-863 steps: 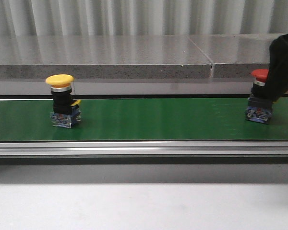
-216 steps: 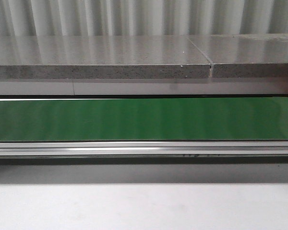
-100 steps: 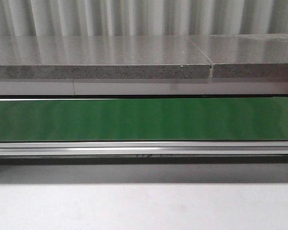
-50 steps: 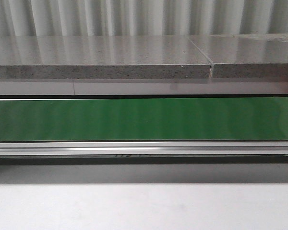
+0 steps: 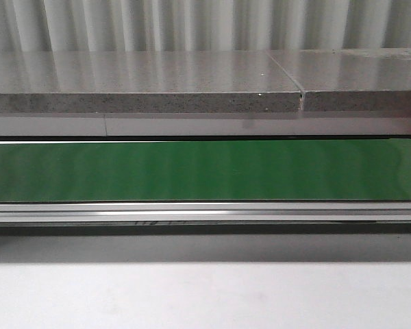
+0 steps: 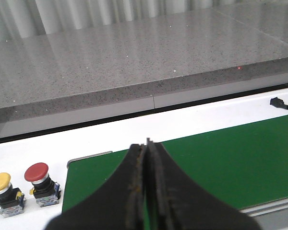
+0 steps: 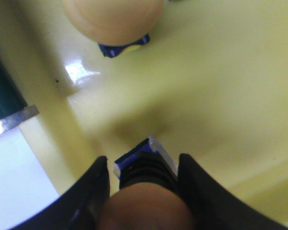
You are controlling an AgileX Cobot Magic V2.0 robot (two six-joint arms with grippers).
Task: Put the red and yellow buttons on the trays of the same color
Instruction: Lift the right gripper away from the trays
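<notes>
The green belt (image 5: 205, 170) serves as the landmark. In the front view it runs bare from edge to edge, with a metal rail (image 5: 205, 212) along its near edge and a grey stone ledge (image 5: 144, 86) behind its far edge.

In the left wrist view, the left pincer (image 6: 146, 158) hangs over the belt's end with its fingers pressed together, holding nothing. Beyond that end, on the white surface (image 6: 33, 148), a red button (image 6: 40, 184) and a yellow button (image 6: 5, 194) stand upright just beside each other, apart from the belt's edge.

In the right wrist view, the right pincer (image 7: 143, 177) grips a yellow button (image 7: 145, 211) between its fingers, low over the floor of the yellow tray (image 7: 221, 86). Another yellow button (image 7: 113, 19) already stands in the tray, well apart from it. The tray's raised rim lies next to the belt's edge, and open tray floor stretches between the two buttons.
</notes>
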